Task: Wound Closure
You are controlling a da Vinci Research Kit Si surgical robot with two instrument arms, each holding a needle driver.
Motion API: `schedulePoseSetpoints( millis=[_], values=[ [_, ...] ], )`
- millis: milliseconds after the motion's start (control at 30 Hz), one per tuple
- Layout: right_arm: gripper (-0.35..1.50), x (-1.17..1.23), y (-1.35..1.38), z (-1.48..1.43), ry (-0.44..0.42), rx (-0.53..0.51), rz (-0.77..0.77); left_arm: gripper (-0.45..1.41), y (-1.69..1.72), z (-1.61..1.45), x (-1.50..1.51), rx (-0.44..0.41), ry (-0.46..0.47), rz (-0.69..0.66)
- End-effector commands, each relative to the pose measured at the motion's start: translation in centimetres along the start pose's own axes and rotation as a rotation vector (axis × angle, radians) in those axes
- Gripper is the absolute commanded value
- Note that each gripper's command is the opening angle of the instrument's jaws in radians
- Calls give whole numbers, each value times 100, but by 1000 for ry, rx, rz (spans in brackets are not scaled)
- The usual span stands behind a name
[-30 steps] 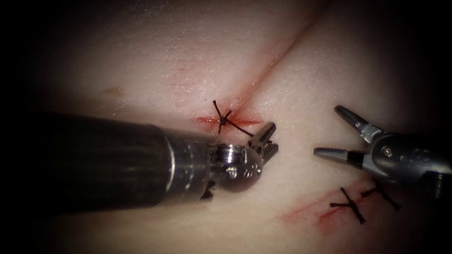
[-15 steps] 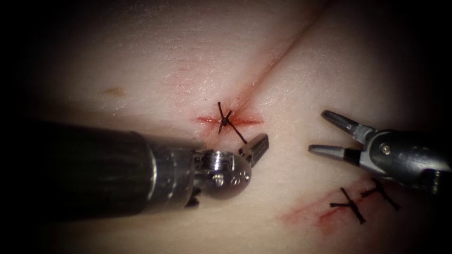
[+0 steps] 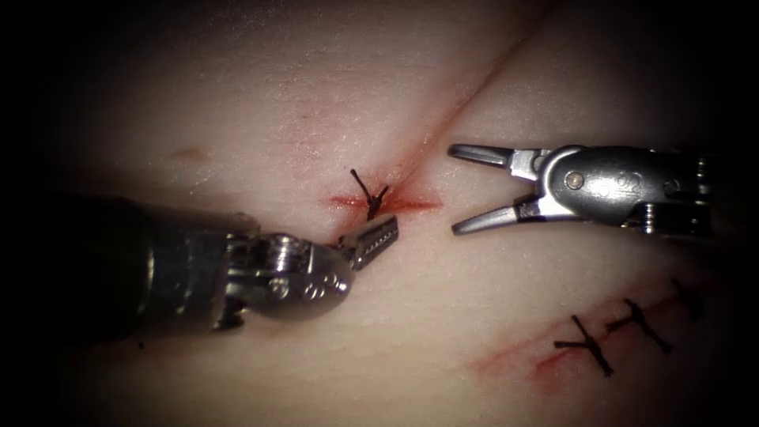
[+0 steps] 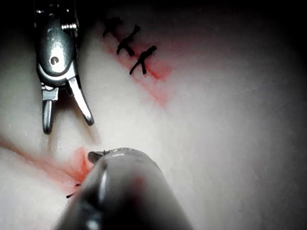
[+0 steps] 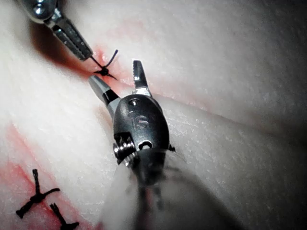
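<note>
A tied black stitch knot (image 3: pixel 370 199) sits on the cut (image 3: pixel 466 95) in the tissue (image 3: pixel 261 103), with red fluid (image 3: pixel 411 204) around it. My left tool (image 3: pixel 378 236) lies just below the knot, jaws shut on the knot's lower thread tail; the thread (image 5: pixel 97 64) runs from its tip (image 5: pixel 89 55) to the knot (image 5: pixel 103 72). My right tool (image 3: pixel 456 190) hovers to the right of the knot, jaws spread wide and holding nothing. In its own view the right tool (image 5: pixel 115 72) straddles the tissue beside the knot. The left wrist view shows the right tool (image 4: pixel 67 123) open.
Three finished stitches (image 3: pixel 589 345) (image 3: pixel 636 320) cross a second red-stained line at lower right, also seen as stitches (image 4: pixel 129 48) and stitches (image 5: pixel 36 197). The left tool's thick dark shaft (image 3: pixel 118 269) covers the tissue at lower left.
The left tool drew back to the left and its jaws came onto the knot's long tail. The right tool moved up and left toward the knot, jaws staying open.
</note>
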Motion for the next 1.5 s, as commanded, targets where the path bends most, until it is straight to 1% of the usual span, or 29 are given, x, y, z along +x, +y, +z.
schedulePoseSetpoints(
  millis=[33, 67, 133, 233, 500, 633, 733, 933, 1100, 1367, 1500],
  values=[
    [91, -7, -2, 21, 7, 17, -19, -45, 6, 6, -2, -10, 5, 3],
    [98, -10, -3, 28, 10, 35, -25, -45, 6, 5, -4, -14, 6, 5],
    [104, -14, -5, 38, 13, 57, -36, -45, 6, 4, -7, -25, 10, 8],
    [106, -20, -6, 52, 16, 90, -60, -45, 7, 2, -12, -53, 35, 14],
    [108, -37, -11, 77, -3, 123, -107, -45, 8, 3, -16, -81, 50, 22],
    [108, -43, -18, 91, -36, 141, -120, -45, 11, 4, -15, -93, 56, 25],
    [106, -45, -19, 101, -45, 138, -125, -45, 13, 4, -14, -105, 57, 29],
    [104, -44, -18, 116, -46, 141, -131, -45, 15, 4, -14, -116, 64, 33],
    [104, -49, -24, 128, -53, 151, -152, -45, 16, 3, -13, -132, 82, 36],
    [103, -53, -31, 141, -43, 164, -171, -45, 14, 9, -9, -168, 162, 44],
    [103, -49, -31, 142, -39, 162, -169, -45, 11, 11, -10, -225, 243, 98]
  ],
)
